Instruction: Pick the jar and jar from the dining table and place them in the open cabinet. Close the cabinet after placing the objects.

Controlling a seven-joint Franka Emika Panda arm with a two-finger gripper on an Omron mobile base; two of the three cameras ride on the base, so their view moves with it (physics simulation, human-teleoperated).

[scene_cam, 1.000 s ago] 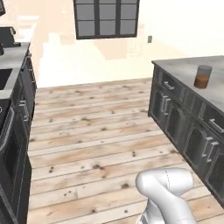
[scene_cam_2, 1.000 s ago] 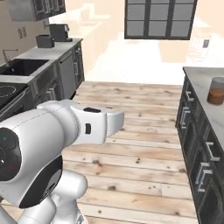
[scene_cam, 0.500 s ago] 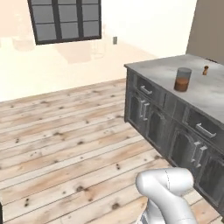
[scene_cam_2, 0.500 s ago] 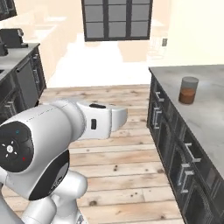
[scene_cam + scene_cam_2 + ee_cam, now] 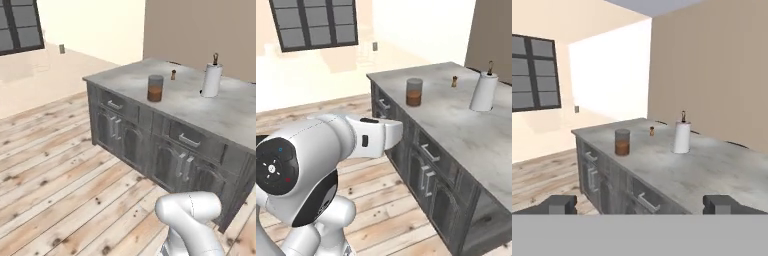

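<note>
On the white-grey marble top of the large dining table point(image 5: 220, 117) stands a clear glass jar with reddish-brown filling point(image 5: 155, 88), upright near the table's front edge. Beyond the jar sits a tiny brown shaker point(image 5: 173, 75) — further along, a white paper-towel roll point(image 5: 211, 80). Well short of the table, the gripper point(image 5: 640, 204) hangs with its fingers spread wide — holding nothing.

Looking over a marble dining table point(image 5: 712, 175) with a jar point(image 5: 622, 142) of reddish-brown stuff near the edge. Tiny brown shaker point(image 5: 652, 131) and paper towel roll point(image 5: 682, 136) further back. Window point(image 5: 534, 72) off left.
</note>
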